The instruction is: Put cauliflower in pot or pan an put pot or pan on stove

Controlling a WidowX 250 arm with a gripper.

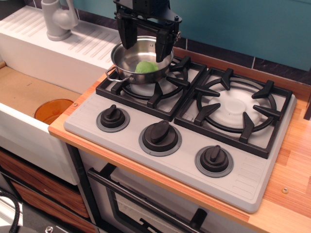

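The shiny steel pot [122, 62] sits on the left burner grate of the light-grey stove [189, 160]. Inside it lies the light-green cauliflower [146, 67], toward the right side of the bottom. My gripper [145, 52] hangs over the back of the pot, open, with nothing between its black fingers [127, 35]. The cauliflower lies just below the gap and nothing touches it. The right finger's tip overlaps the pot's far rim in this view. One loop handle [112, 76] points to the front left.
The right burner [236, 108] stands bare. Three black knobs [160, 133] line the stove's front. To the left is a sink with an orange round container [53, 109] in it and a grey tap [57, 19] behind it. A wooden counter [296, 160] runs on the right.
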